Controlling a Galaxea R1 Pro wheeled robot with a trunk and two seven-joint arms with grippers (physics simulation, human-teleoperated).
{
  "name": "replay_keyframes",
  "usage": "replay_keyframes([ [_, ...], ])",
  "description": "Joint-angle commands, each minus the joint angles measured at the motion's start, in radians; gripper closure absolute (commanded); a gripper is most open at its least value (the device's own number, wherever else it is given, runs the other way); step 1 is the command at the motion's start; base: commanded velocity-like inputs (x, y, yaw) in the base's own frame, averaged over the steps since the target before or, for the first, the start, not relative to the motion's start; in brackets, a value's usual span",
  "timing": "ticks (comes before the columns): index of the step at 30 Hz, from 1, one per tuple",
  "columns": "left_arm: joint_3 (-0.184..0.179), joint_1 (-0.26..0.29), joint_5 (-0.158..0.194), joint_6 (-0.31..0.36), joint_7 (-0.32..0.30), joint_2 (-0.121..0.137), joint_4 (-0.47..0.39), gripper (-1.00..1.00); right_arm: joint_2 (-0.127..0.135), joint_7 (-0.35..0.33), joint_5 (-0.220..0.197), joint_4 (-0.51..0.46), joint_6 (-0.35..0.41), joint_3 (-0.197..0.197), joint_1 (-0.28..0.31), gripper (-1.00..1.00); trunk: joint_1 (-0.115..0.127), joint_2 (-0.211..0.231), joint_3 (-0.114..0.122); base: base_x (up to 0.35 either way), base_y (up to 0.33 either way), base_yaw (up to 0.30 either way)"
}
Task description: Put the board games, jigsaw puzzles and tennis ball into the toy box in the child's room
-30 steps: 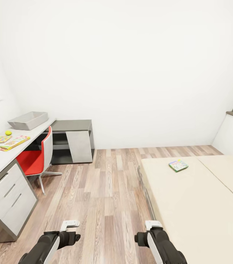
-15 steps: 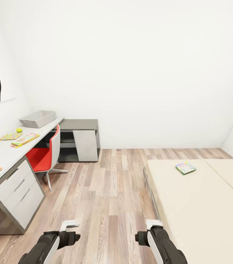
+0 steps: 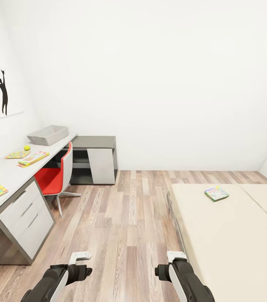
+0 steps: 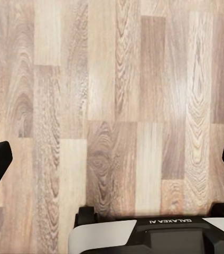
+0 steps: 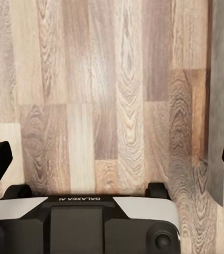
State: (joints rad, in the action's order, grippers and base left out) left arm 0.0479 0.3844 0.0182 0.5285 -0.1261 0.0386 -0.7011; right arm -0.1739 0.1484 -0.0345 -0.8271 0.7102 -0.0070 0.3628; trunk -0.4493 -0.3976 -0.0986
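Both pincers, left (image 4: 112, 159) and right (image 5: 112, 159), hung spread wide and empty over the wood floor (image 3: 125, 218). The toy box (image 3: 48, 134) sat at the bench's (image 3: 7, 178) far end, the tennis ball (image 3: 27, 147) nearer. One board game (image 3: 216, 193) lay on the bed (image 3: 230, 247).

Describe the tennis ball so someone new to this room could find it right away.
Look at the long grey table along the left wall. Near its far end, just before the grey toy box, sits the tennis ball: the only round, yellow-green thing among flat colourful toys.
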Motion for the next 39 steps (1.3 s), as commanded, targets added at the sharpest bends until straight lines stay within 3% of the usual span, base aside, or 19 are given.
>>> replay_keyframes([
  [1, 0.003, 0.001, 0.002, 0.006, -0.004, 0.0, -0.001, -1.0, -0.001, 0.005, -0.004, -0.001, 0.004, -0.001, 0.001, -1.0, -0.001, -0.002, -0.002, 0.0, -0.083, 0.004],
  [39, 0.003, 0.001, 0.002, 0.005, -0.004, -0.005, -0.001, -1.0, -0.001, 0.005, -0.004, -0.001, -0.001, 0.002, 0.001, -1.0, -0.001, -0.002, -0.002, 0.0, -0.067, 0.0],
])
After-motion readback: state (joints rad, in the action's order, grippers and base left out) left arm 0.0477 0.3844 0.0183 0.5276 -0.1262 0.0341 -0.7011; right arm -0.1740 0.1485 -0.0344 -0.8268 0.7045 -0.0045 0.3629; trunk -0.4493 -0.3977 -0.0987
